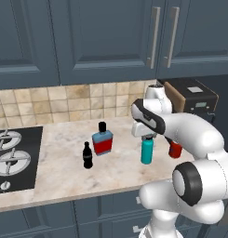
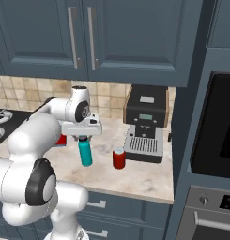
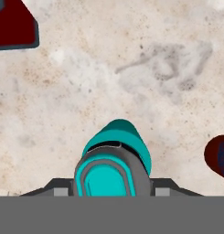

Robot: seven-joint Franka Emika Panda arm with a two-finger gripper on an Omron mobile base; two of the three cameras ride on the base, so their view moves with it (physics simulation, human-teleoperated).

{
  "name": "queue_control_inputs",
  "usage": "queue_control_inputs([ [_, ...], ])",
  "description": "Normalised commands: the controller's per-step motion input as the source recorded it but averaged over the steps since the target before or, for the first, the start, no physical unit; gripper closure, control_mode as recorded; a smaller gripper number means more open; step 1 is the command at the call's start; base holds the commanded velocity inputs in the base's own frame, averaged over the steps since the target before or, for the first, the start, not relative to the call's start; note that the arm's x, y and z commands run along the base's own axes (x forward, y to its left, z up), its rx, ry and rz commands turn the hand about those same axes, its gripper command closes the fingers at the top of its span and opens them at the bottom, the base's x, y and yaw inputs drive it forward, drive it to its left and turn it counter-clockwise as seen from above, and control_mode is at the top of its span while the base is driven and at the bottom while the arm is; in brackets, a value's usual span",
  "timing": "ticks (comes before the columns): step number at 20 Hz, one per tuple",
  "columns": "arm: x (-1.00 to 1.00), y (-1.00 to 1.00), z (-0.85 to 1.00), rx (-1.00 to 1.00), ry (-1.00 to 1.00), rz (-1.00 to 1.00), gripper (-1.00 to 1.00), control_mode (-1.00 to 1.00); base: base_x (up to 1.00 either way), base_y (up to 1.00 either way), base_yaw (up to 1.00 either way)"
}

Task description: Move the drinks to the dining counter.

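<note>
Directly under the two-finger gripper point(image 1: 147, 138) stands the upright teal bottle with dark cap point(image 1: 146, 151), its long axis vertical, while the fingers close around its cap, grip uncertain.

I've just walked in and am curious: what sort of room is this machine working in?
A kitchen, though a computer-rendered one. Dark blue cabinets hang over a marble counter with a tiled backsplash; a black stove is set into it, and a coffee machine stands at one end.

We count four drinks beside the stove point(image 1: 13, 158): one teal bottle point(image 1: 146, 151), one red can point(image 2: 118, 158), one black bottle point(image 1: 87, 155), one blue bottle point(image 1: 103, 139).
</note>
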Motion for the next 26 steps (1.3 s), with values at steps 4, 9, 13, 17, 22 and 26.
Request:
queue_control_inputs([
  [4,0.0,0.0,0.0,0.0,0.0,0.0,1.0,-1.0,0.0,0.0,0.0],
  [9,-0.48,-0.03,0.06,0.0,0.0,0.0,1.0,-1.0,0.0,0.0,0.0],
  [13,-0.88,-0.16,0.22,0.0,0.0,-0.02,1.0,-1.0,0.0,0.0,0.0],
  [17,-0.54,-0.05,0.52,0.0,0.0,0.0,1.0,-1.0,0.0,0.0,0.0],
  [22,-0.44,-0.02,0.55,0.0,0.0,-0.01,1.0,-1.0,0.0,0.0,0.0],
  [26,-0.35,0.0,0.5,0.0,-0.02,-0.01,1.0,-1.0,0.0,0.0,0.0],
])
